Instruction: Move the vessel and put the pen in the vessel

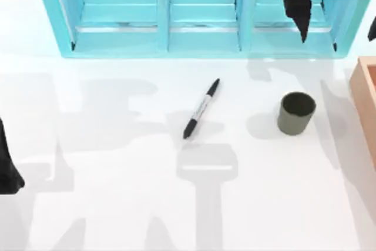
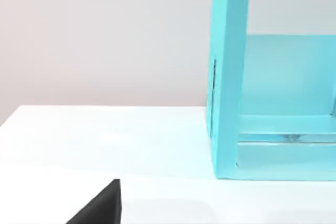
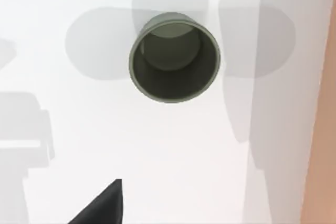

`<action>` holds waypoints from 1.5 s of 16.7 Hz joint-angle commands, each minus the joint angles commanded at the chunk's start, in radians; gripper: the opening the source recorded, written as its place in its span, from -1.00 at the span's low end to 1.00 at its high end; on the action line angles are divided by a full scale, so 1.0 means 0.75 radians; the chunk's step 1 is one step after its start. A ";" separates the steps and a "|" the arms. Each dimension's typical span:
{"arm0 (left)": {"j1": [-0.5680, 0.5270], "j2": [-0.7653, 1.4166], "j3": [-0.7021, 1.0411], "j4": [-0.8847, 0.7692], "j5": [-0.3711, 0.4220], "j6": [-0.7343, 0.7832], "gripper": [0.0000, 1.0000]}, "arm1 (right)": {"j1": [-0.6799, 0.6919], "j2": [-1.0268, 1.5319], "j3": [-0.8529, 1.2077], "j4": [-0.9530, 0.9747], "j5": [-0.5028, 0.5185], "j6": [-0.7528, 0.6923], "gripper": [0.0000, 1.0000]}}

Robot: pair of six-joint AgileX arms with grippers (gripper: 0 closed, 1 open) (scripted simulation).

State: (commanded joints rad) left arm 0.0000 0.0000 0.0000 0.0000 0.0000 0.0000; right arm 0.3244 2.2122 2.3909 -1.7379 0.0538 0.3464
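vessel waiting, right pincer above it
olive vessel (image 1: 296, 113) upright right of pen (image 1: 201, 109) on the surface; light, rigid, best gripped across its rim. right pincer (image 1: 301, 10) empty, opening unclear.

Olive-green vessel (image 3: 174, 59) upright on white table (image 3: 157, 156), open mouth showing; tan wooden box (image 3: 321, 171) at frame edge.

Both AgileX arms read as flat matte black, without visible screws, cables or markings. The right gripper (image 1: 304, 24) ends in a long tapering, pointed finger; the left arm (image 1: 7, 166) appears as a dark, perhaps angular, bulk
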 joint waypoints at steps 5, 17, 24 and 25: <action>0.000 0.000 0.000 0.000 0.000 0.000 1.00 | 0.004 0.002 -0.010 0.021 -0.005 0.020 1.00; 0.000 0.000 0.000 0.000 0.000 0.000 1.00 | 0.295 0.197 -0.323 0.712 -0.188 0.865 1.00; 0.000 0.000 0.000 0.000 0.000 0.000 1.00 | 0.329 0.212 -0.361 0.795 -0.209 0.949 1.00; 0.000 0.000 0.000 0.000 0.000 0.000 1.00 | 0.330 0.216 -0.363 0.799 -0.209 0.949 1.00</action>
State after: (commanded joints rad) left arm 0.0000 0.0000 0.0000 0.0000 0.0000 0.0000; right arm 0.5719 2.3738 2.1184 -1.1385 -0.1029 1.0584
